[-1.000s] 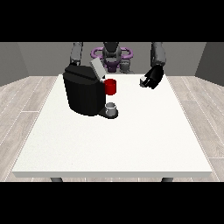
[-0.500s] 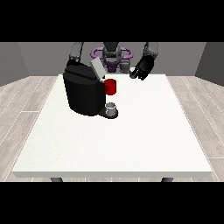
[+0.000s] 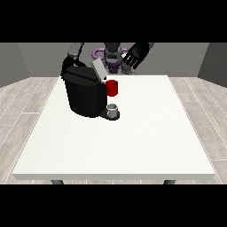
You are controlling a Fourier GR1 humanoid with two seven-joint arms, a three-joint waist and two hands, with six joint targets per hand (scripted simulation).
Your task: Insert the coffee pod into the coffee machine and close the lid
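The black coffee machine (image 3: pixel 85 94) stands on the white table (image 3: pixel 133 142), left of the middle. Its grey lid (image 3: pixel 98 69) is tilted up and open. A red part (image 3: pixel 112 88) sticks out of its front above a small grey cup (image 3: pixel 113 110) on the drip base. The hand at the view's right (image 3: pixel 135 55) hangs in the air above the table's far edge, right of the lid. Its fingers curl down round a small grey piece, apparently the coffee pod (image 3: pixel 126 68). The hand at the view's left (image 3: pixel 68 64) lies against the machine's far left corner, mostly hidden.
The robot's torso (image 3: pixel 111 54) rises behind the table's far edge. White table top stretches in front of and to the right of the machine.
The hand at the view's right has risen from near the table's far right and moved left, towards the open lid. The machine and cup have not moved, but the other hand has shifted left.
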